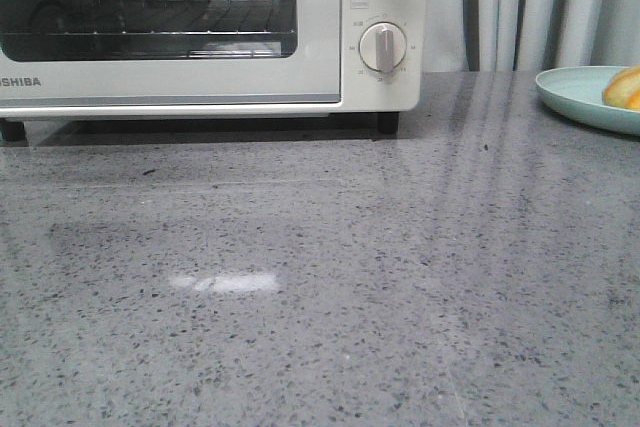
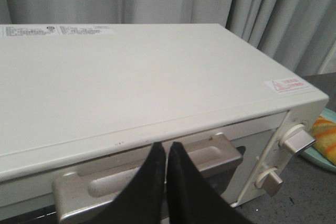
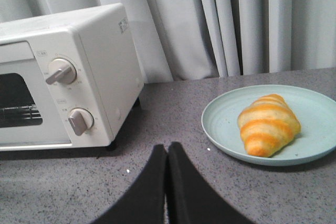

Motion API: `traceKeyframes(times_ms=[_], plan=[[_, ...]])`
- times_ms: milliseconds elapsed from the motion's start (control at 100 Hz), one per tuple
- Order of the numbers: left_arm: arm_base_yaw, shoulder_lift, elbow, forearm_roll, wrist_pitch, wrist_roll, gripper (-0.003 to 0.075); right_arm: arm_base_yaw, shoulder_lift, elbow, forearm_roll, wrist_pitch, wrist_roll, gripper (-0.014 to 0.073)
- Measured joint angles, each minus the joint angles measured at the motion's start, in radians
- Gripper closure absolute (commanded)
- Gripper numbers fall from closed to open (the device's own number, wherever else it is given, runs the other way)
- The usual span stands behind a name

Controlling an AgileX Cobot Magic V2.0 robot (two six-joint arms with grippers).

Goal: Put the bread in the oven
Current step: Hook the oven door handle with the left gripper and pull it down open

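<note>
Golden-brown bread (image 3: 268, 125) lies on a pale green plate (image 3: 220, 121), ahead of the right fingers (image 3: 167, 153) and nearer that arm, long axis slanting toward them. Both fingers are clenched, empty; the left fingers (image 2: 166, 153) hover at the oven (image 2: 131, 87) door handle (image 2: 207, 156).

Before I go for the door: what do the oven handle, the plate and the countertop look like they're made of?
Oven handle: brushed silver, metal or metallised plastic, soft sheen. Plate: pale mint, smooth matte, probably ceramic or melamine. Countertop: grey speckled stone or composite, polished, with glare patches.
</note>
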Motion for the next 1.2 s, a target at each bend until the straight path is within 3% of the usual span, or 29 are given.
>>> traceKeyframes(times_ms=[610, 830, 1200], plan=[[0.0, 0.128, -0.009, 0.003, -0.041, 0.023, 0.0741, 0.0, 0.0, 0.0, -0.036, 0.043, 0.0, 0.0653], [0.0, 0.063, 0.033, 0.003, 0.042, 0.024, 0.0742, 0.0, 0.0, 0.0, -0.036, 0.043, 0.0, 0.0653], [-0.002, -0.124, 0.233, 0.043, 0.258, 0.026, 0.0741, 0.0, 0.0, -0.016, -0.036, 0.038, 0.0, 0.0653]])
